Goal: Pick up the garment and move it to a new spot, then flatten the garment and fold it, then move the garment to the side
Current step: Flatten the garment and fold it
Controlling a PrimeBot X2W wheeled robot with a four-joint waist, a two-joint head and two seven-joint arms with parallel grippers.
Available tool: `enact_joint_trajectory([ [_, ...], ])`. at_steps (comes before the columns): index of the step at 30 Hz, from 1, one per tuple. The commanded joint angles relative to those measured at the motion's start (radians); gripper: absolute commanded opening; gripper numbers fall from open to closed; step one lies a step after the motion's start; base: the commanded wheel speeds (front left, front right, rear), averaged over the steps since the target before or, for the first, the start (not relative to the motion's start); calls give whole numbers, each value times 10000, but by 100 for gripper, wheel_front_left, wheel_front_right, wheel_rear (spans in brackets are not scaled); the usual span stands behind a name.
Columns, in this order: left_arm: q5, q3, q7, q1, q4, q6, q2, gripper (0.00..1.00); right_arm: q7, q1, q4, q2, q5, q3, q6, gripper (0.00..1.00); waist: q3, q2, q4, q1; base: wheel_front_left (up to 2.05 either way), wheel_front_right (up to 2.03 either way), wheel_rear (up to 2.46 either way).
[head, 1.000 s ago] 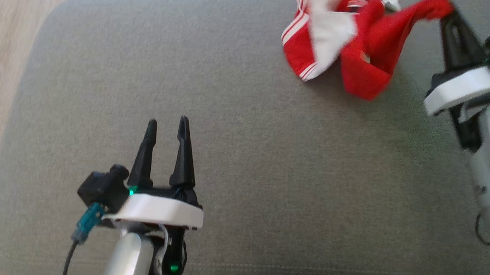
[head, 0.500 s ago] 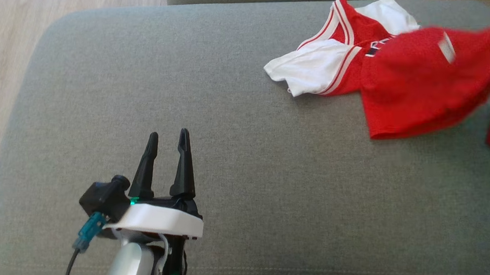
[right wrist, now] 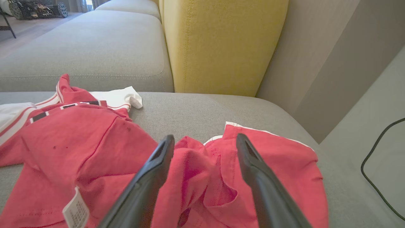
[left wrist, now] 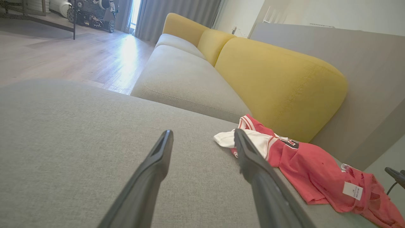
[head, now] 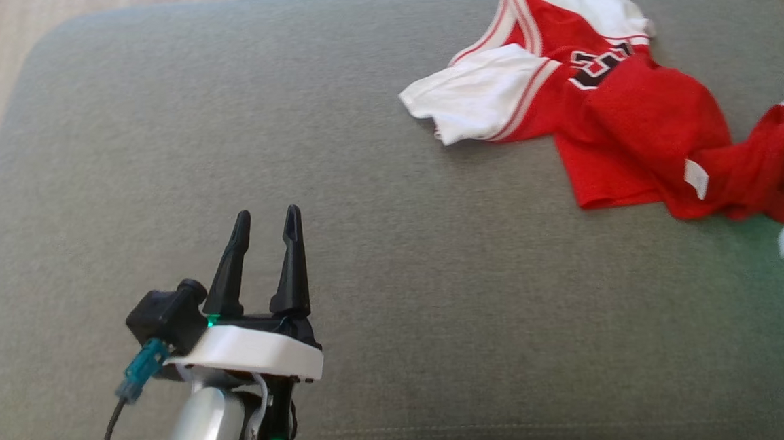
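Right wrist view has the right gripper [right wrist: 205, 141], fingers apart, straddling a bunched fold of the red garment [right wrist: 79, 142], which lies crumpled at the far right of the grey cushion [head: 366, 249] (label showing). Well apart, the left gripper [head: 267, 217] hangs spread. Flattening seems next: pinch two corners.

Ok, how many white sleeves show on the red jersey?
2. The near sleeve lies spread at the jersey's left end on the grey seat cushion; the far sleeve lies beyond the collar, toward the sofa back.
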Motion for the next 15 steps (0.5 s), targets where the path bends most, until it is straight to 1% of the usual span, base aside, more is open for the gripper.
enact_joint_trajectory([
  [1,74,407,-51,-484,-273,-42,72,100,-171,48,-451,-12,-55,216,-7,100,-43,-1,-239,0,0,0,0],
  [5,151,513,-51,-510,-269,-83,72,100,-539,208,-911,418,26,434,-7,100,-128,-1,-737,0,0,0,0],
  [10,217,643,-51,-540,-271,-148,72,100,-1076,724,-1762,950,581,1137,-7,100,-223,-1,-1274,0,0,0,0],
  [14,221,614,-51,-509,-285,-186,72,100,-1361,1492,-2275,1259,1056,1742,-7,100,-280,-1,-1499,0,0,0,0],
  [15,221,614,-51,-509,-285,-186,72,100,-1361,1492,-2275,1259,1056,1742,-7,100,-280,-1,-1499,0,0,0,0],
])
